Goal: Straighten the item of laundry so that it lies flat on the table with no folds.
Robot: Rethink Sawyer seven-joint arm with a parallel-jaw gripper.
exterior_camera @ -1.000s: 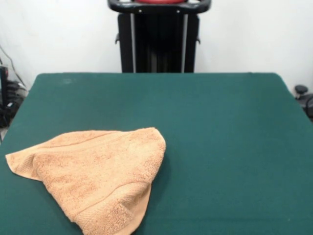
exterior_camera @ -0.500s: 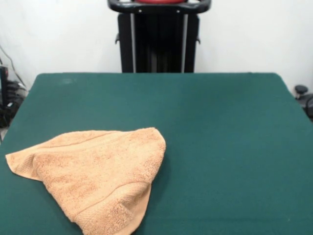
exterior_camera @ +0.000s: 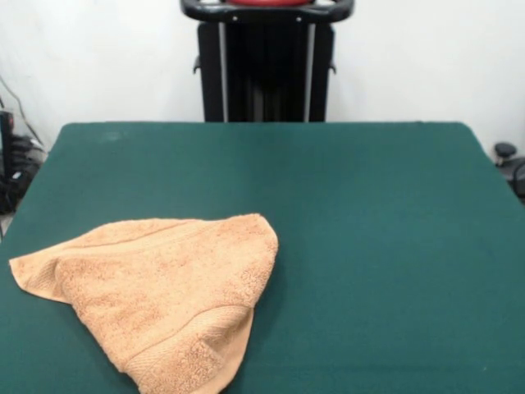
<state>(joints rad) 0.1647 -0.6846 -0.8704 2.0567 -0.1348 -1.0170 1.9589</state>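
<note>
We see nothing of the gripper here, so we cannot tell whether it is open, closed or holding anything. Of the robot only the black pedestal [exterior_camera: 267,61] shows, upright beyond the far edge of the surface [exterior_camera: 369,230], with a black rim and a strip of red at its top.

The towel [exterior_camera: 160,291] lies on the surface, in the near left part as we look at it, well apart from the pedestal. Nothing touches it and nothing stands between it and the pedestal; the green cloth around it is bare. To the left of the surface, off its edge, some dark cables [exterior_camera: 15,164] hang against the white wall, and a small dark object [exterior_camera: 509,160] sits past the right edge.

The towel is not flat. It is bunched into a rough triangle: one corner points left toward the surface's left edge, a rounded corner points toward the pedestal side and right, and a third runs down to the near edge, where it is cut off by the picture. A ribbed band shows on a folded flap at that near corner, and a fainter band line runs along the upper left side. Its longest stretch runs from the left corner across to the rounded right corner.
</note>
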